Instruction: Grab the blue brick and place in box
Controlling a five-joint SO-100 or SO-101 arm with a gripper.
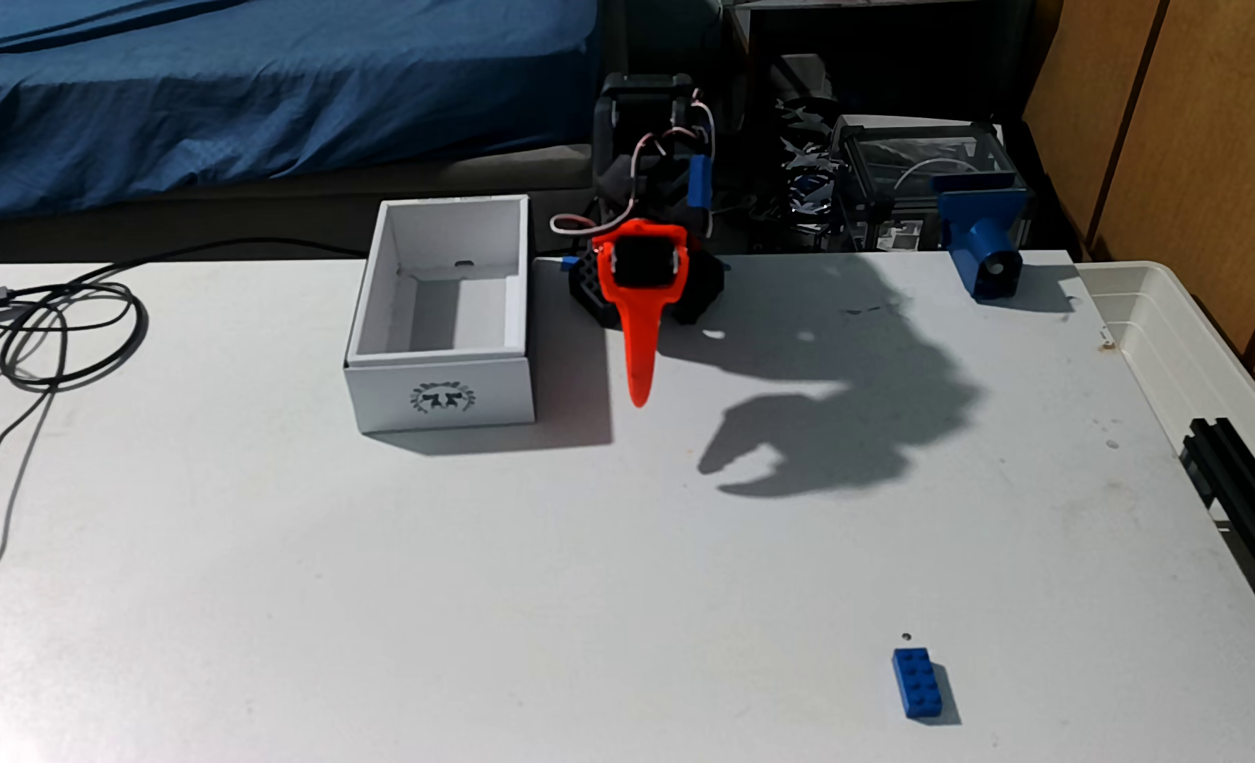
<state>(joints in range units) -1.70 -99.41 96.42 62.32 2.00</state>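
Note:
The blue brick [917, 681] lies flat, studs up, near the table's front right in the fixed view. The box [442, 396], white with a dark crest on its near short side, stands open at the back centre-left with nothing visible inside. My gripper [639, 400] hangs just right of the box, folded low at the arm's base, its orange finger [638, 345] pointing down toward the table. That finger hides the other one. Its shadow on the table shows two prongs with a narrow gap. Nothing is held, and the brick is far from the gripper.
Black cables [59, 330] loop on the table's left side. A blue clamp-like part [984, 242] sits at the back right edge. A translucent white bin [1190, 352] and a black rail [1241, 477] border the right side. A blue bedsheet [243, 88] lies behind.

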